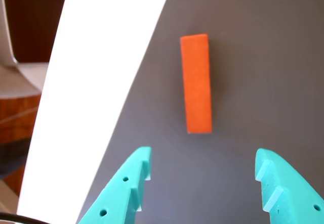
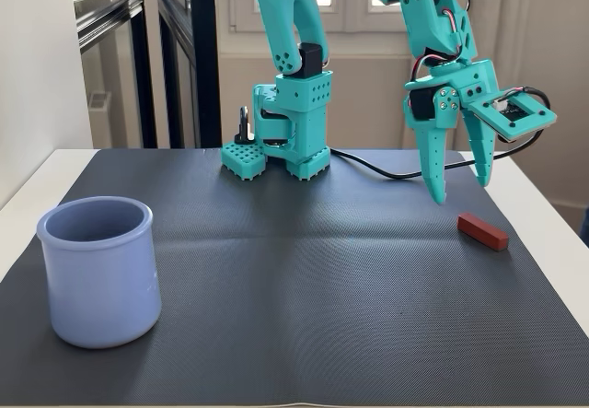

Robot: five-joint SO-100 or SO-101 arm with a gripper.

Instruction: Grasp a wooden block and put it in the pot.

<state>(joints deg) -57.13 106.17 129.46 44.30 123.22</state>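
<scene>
Nothing is grasped yet: the gripper (image 2: 458,187) is held partly open above the wooden block (image 2: 483,231); gripping, lifting and transfer to the pot (image 2: 98,273) remain.

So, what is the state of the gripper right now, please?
The turquoise two-finger gripper: open, holding nothing, above the dark mat, with the small reddish-brown wooden block lying just ahead of its fingertips.

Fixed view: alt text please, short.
A teal robot arm's open gripper hangs just above a small reddish-brown wooden block at the right of a dark mat. A lavender-blue pot stands far left.
</scene>
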